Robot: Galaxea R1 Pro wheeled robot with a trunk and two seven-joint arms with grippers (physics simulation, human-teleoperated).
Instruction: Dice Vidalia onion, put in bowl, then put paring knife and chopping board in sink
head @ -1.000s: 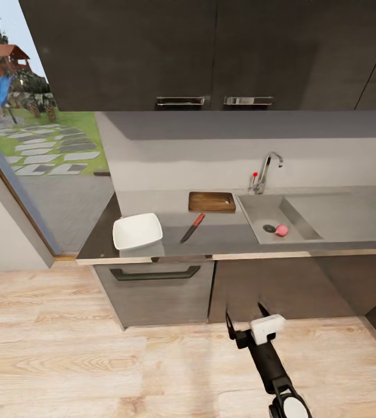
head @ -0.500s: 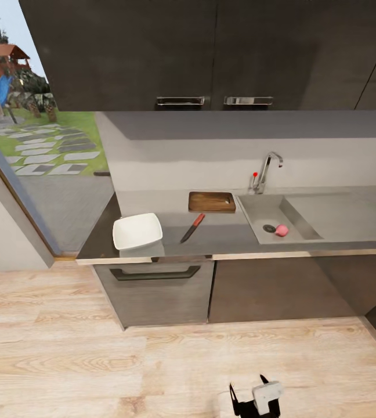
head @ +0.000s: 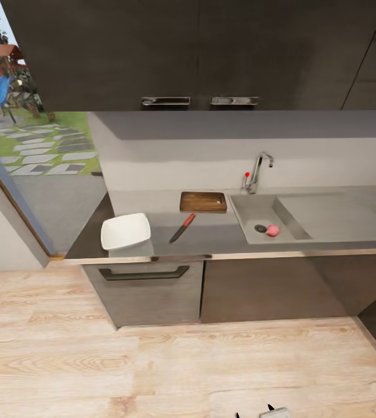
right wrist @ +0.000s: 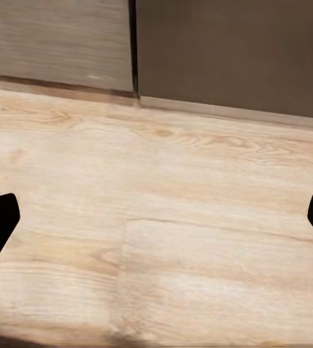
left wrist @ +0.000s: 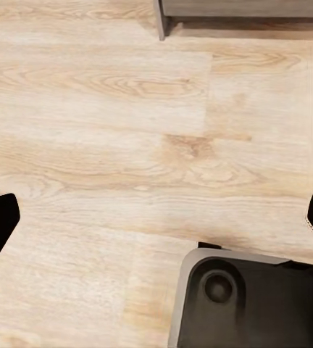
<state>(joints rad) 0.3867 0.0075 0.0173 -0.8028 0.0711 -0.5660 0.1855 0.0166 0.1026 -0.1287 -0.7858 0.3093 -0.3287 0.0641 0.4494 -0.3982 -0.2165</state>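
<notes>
The pink Vidalia onion [head: 273,230] lies in the sink [head: 250,210], beside the drain. Left of the sink, a brown chopping board [head: 203,201] rests on the countertop [head: 217,239] against the wall. The paring knife [head: 182,227], red-handled, lies slanted in front of the board. Further left stands the white square bowl [head: 126,231]. My right gripper [head: 253,413] just peeks in at the head view's lower edge, far from the counter. In the wrist views my left gripper [left wrist: 156,221] and right gripper [right wrist: 156,221] are both open over the wooden floor, holding nothing.
Dark wall cabinets [head: 199,52] hang over the counter, and a faucet [head: 256,171] stands behind the sink. A drawer front [head: 144,290] and cabinet doors [right wrist: 229,51] lie below the countertop. A glass door [head: 31,168] is at the left. My own base [left wrist: 251,301] shows under the left gripper.
My right arm has dropped steadily toward the head view's lower edge, leaving just its tips in sight. The whole scene has shifted slightly left: the camera moved.
</notes>
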